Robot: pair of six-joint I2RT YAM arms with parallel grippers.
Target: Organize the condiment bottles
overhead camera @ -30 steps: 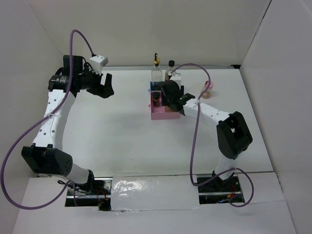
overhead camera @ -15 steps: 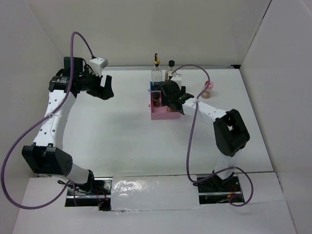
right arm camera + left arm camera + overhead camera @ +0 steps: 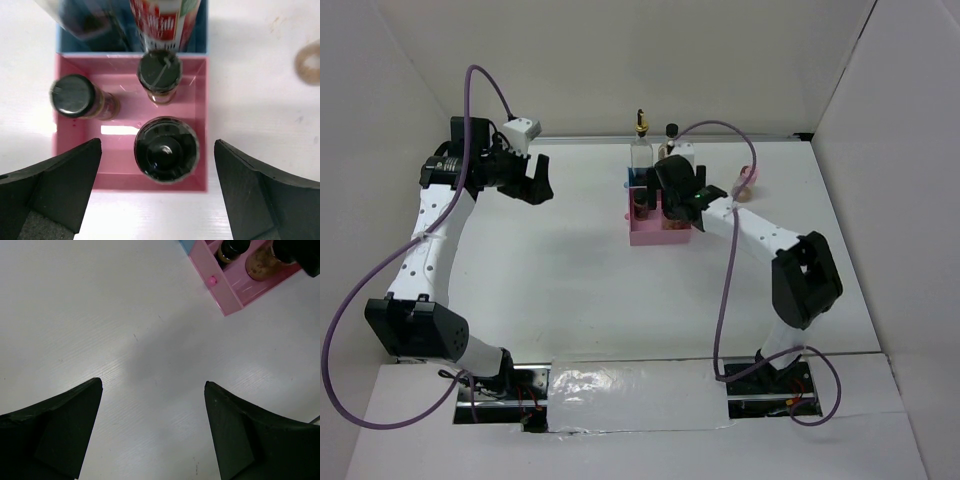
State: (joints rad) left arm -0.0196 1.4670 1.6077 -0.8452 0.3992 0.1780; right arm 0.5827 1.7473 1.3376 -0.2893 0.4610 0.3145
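Three dark-lidded spice jars stand in the pink tray (image 3: 120, 181): a wide one (image 3: 166, 148) near the front wall, a slim one (image 3: 159, 72) at the back, another (image 3: 72, 95) at the left. My right gripper (image 3: 157, 143) hangs open above the wide jar, its fingers clear of it on both sides. Two tall glass bottles stand in the blue tray (image 3: 202, 30) behind, one with a gold pourer (image 3: 641, 148), one red-labelled (image 3: 162, 20). A pink-capped shaker (image 3: 745, 186) lies on the table to the right. My left gripper (image 3: 535, 182) is open over bare table, far left.
The pink tray (image 3: 645, 237) and blue tray (image 3: 631, 181) sit together at the back middle of the white table. White walls close in the back and both sides. The right arm's purple cable (image 3: 725, 290) loops over the table's right half.
My right gripper has opened wide and let go of the wide jar, which now stands in the pink tray. The right arm has shifted slightly toward the back. The left arm has stayed put.
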